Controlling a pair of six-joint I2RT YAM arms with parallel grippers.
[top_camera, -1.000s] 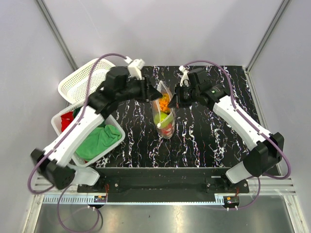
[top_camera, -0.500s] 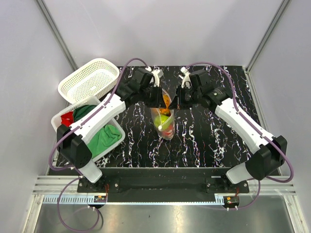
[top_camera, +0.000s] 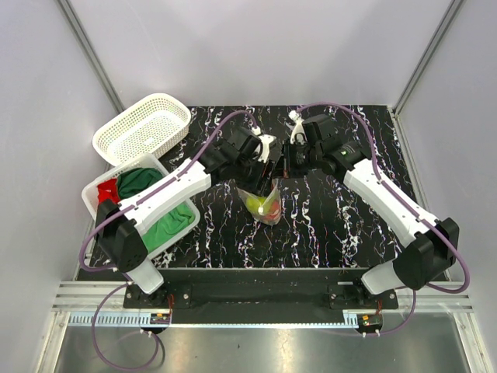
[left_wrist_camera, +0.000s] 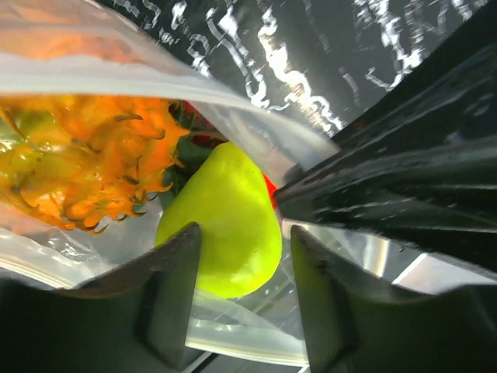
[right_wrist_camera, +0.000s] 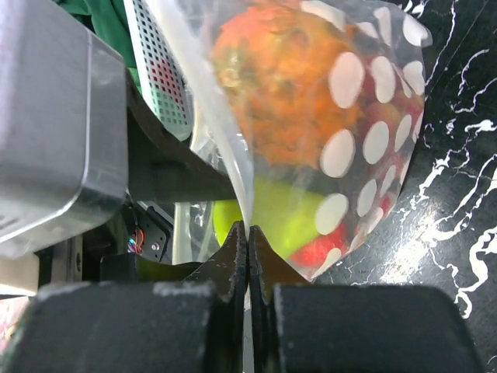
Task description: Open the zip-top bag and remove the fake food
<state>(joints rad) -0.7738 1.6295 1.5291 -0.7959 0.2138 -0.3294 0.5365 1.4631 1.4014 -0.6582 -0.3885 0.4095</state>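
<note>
The zip-top bag (top_camera: 265, 205), clear with white dots, hangs mid-table with its mouth open upward. My right gripper (top_camera: 284, 166) is shut on the bag's rim (right_wrist_camera: 242, 203), seen in the right wrist view (right_wrist_camera: 247, 233). My left gripper (top_camera: 264, 165) is open, reaching into the bag mouth; its fingers (left_wrist_camera: 175, 295) flank the low end of the yellow-green pear (left_wrist_camera: 225, 225). Whether they touch it I cannot tell. An orange bumpy piece (left_wrist_camera: 85, 163) lies beside the pear and a red fruit (left_wrist_camera: 269, 189) behind it. Through the dotted wall I see the orange piece (right_wrist_camera: 287, 85), pear (right_wrist_camera: 283, 211) and red fruit (right_wrist_camera: 334, 245).
A white perforated basket (top_camera: 144, 128) stands at the back left. A white bin (top_camera: 93, 190) at the left holds a green cloth (top_camera: 167, 221) and a red cloth (top_camera: 107, 190). The table is black marble-patterned.
My left gripper moved from the bag's left rim to the right, over and into the bag mouth. The bag sagged lower and looks shorter. My right gripper kept its hold.
</note>
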